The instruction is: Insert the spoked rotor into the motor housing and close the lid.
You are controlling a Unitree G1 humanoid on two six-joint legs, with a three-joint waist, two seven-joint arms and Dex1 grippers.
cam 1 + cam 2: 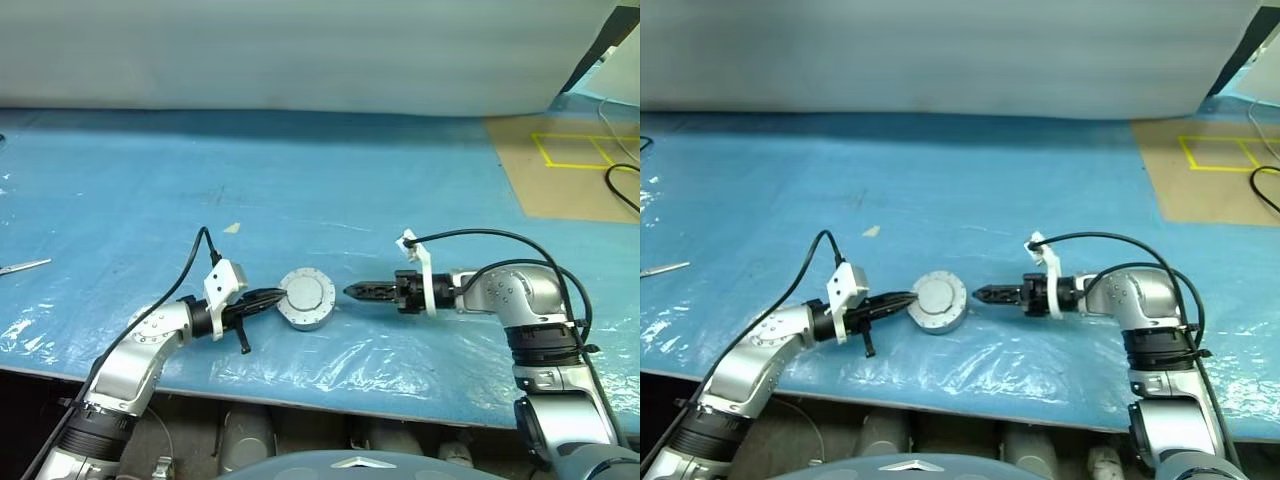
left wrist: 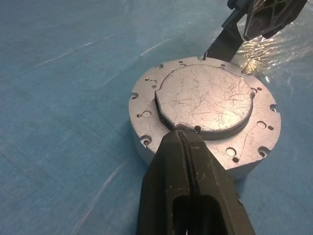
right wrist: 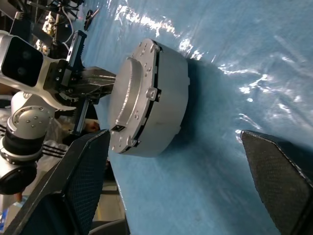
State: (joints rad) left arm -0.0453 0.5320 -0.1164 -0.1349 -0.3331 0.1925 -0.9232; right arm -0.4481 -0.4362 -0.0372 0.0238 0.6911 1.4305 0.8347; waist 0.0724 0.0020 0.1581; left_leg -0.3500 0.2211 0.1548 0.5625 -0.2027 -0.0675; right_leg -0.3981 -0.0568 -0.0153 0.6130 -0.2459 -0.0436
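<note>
The motor housing [image 1: 306, 299] sits on the blue sheet near the table's front edge. Its lid [image 2: 205, 100] lies flat on top, plain scratched grey face up. The spoked rotor is hidden from view. My left gripper [image 1: 268, 298] is shut, and its tips [image 2: 182, 134] rest against the raised rim of the lid on the housing's left side. To the right of the housing, my right gripper [image 1: 352, 291] points toward it and stands open, a short gap away. Its fingers [image 3: 83, 176] are spread wide with nothing between them.
A thin metal tool [image 1: 22, 266] lies at the far left edge. A small tan scrap [image 1: 232, 228] lies behind the housing. At the back right are a brown board with yellow tape [image 1: 570, 165] and a black cable [image 1: 625, 190]. The table's front edge is close below both arms.
</note>
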